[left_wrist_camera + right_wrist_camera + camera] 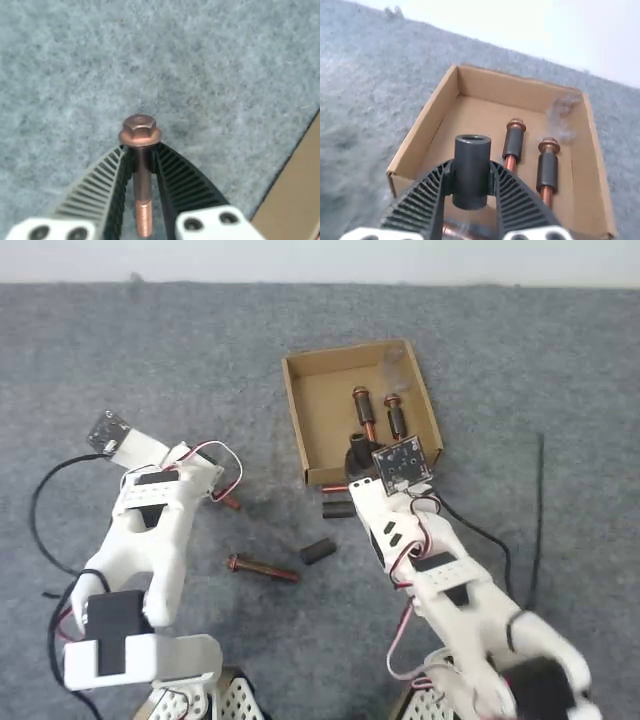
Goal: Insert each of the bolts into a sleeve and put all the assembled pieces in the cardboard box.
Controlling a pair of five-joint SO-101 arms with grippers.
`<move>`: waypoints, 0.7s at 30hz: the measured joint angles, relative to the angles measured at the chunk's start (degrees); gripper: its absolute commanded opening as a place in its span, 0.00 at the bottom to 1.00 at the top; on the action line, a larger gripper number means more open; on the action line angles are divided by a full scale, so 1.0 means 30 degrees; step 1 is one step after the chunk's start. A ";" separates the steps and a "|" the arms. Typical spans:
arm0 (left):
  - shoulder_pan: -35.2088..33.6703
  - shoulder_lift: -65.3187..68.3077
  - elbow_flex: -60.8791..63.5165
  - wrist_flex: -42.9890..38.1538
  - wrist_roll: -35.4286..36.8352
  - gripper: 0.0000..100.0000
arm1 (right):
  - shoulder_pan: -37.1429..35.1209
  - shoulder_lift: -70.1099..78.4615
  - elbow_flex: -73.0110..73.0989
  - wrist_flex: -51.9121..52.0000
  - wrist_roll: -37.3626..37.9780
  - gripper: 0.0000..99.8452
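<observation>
On the grey surface (520, 360), the cardboard box (296, 425) already has two finished pieces (362, 412) in it, so I'm on pair three. My left claw (141, 150) is clenched on a bolt (139, 131) well off to the box's side, and my right claw (471, 170) is gripping a sleeve (471, 187) upright by the box's near wall. Next up, I reckon, is bringing them together and lining the threaded tip up with the bore.

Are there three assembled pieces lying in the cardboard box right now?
No: the cardboard box holds just two sleeved bolts, lying side by side on its floor.
</observation>
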State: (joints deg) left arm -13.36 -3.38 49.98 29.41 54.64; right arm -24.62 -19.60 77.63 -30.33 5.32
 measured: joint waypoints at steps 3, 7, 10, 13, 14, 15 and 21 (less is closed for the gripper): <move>0.0000 0.0000 0.0000 0.0000 0.0000 0.01 | 0.0000 0.2549 -0.0029 -0.3839 0.0000 0.01; 0.0000 0.0000 0.0000 0.0000 0.0000 0.01 | 0.0000 0.6007 -0.0703 -0.8557 -0.0029 0.01; 0.0000 0.0000 0.0000 0.0000 0.0000 0.01 | 0.0000 0.8645 -0.1875 -1.1282 -0.0029 0.01; 0.0000 0.0000 0.0000 0.0000 0.0000 0.01 | 0.0029 1.1077 -0.2842 -1.3421 -0.0029 0.01; 0.0000 0.0000 0.0000 0.0000 0.0000 0.01 | 0.0029 1.1692 -0.2989 -1.4125 -0.0029 0.01; 0.0000 0.0000 0.0000 0.0000 0.0000 0.01 | 0.0029 1.2249 -0.3018 -1.4857 -0.0029 0.01; 0.0176 0.0000 0.0000 0.0000 0.0000 0.01 | 0.0000 1.2952 -0.2403 -1.8784 -0.0029 0.01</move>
State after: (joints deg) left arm -12.84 -3.38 49.98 29.41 54.64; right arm -24.62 19.25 70.42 -86.68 5.23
